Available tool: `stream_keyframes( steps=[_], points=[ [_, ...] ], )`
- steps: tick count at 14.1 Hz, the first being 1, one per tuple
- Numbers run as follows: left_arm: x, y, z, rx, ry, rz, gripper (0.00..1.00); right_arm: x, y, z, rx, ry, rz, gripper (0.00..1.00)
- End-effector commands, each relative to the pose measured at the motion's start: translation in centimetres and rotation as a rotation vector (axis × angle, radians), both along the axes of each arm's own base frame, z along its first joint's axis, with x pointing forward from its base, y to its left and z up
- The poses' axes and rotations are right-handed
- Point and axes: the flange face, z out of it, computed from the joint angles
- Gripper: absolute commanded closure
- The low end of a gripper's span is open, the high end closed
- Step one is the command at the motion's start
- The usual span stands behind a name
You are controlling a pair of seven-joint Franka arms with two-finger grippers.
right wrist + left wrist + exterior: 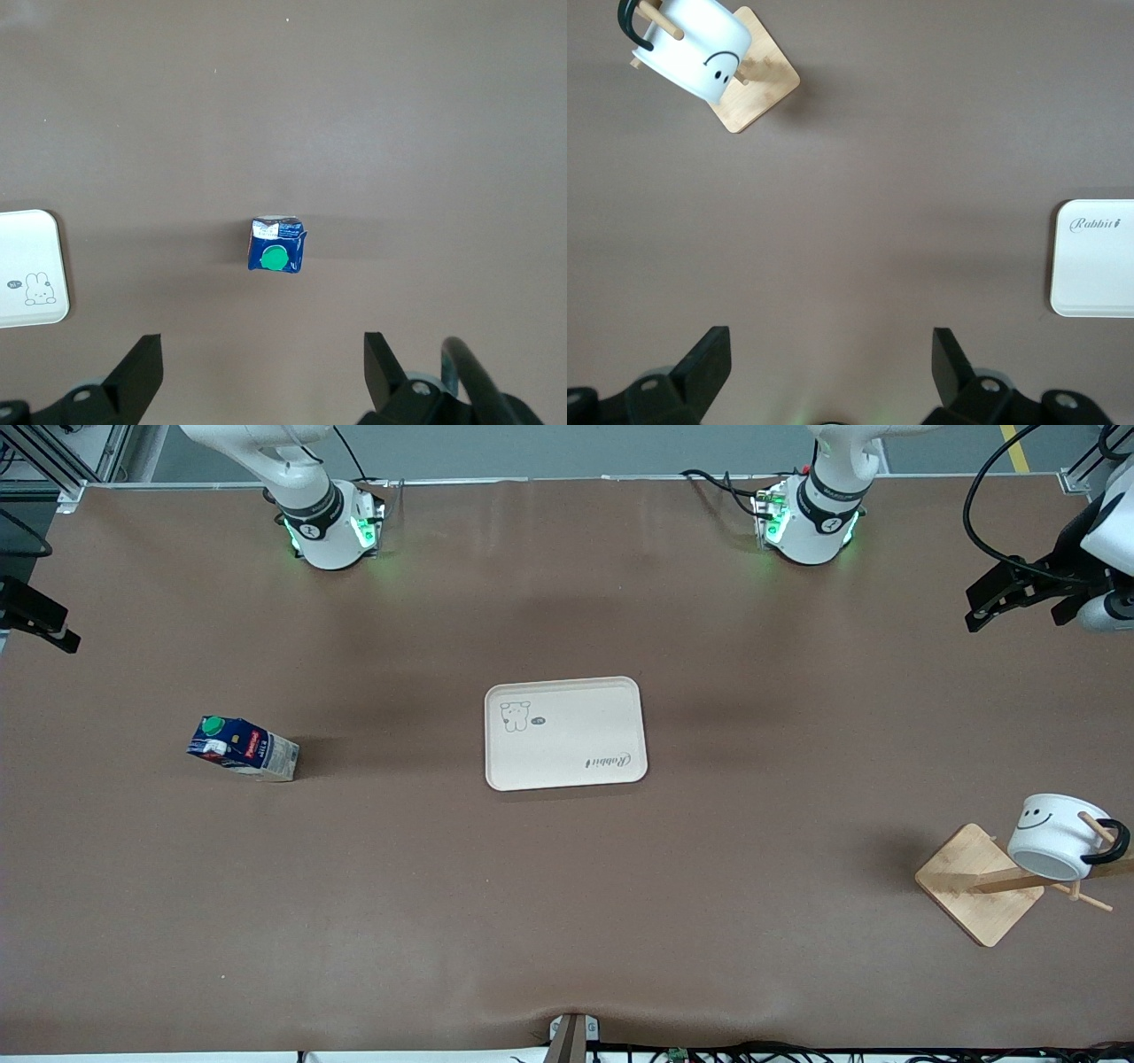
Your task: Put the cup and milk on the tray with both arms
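The tray (565, 733) is seen mid-table (567, 921), bare. The milk (242, 748) stands toward the right arm's end; the cup (1054, 836) hangs on a wooden rack (979, 883) toward the left arm's end. Both the left hand (831, 354) and right hand (263, 354) are held released, aloft.

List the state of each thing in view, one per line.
cup: hung on the wooden rack, tilted.
milk: upright on the table, cap on.
tray: flat, nothing on it.
left gripper: open, holding nothing.
right gripper: open, holding nothing, over the milk.
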Motion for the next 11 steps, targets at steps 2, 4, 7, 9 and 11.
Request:
stream_keyframes(
  steps=[2,4,7,9,11],
  points=[
    [0.2,0.0,0.5,-0.018,-0.001,-0.013,0.00,0.2,0.1,0.5,-0.007,-0.010,-0.012,0.00],
    [0.2,0.2,0.4,-0.007,-0.001,-0.004,0.00,0.2,0.2,0.5,-0.006,-0.008,-0.006,0.00],
    [0.4,1.4,1.1,-0.008,-0.018,0.018,0.00,0.2,0.2,0.5,-0.015,-0.007,-0.008,0.00],
    [0.6,2.4,1.0,-0.010,-0.026,0.053,0.00,0.2,-0.8,0.3,-0.011,-0.005,-0.026,0.00],
    [0.7,4.9,0.5,-0.019,-0.063,0.103,0.00,0.4,-0.5,0.1,-0.011,0.000,-0.017,0.00]
  ],
)
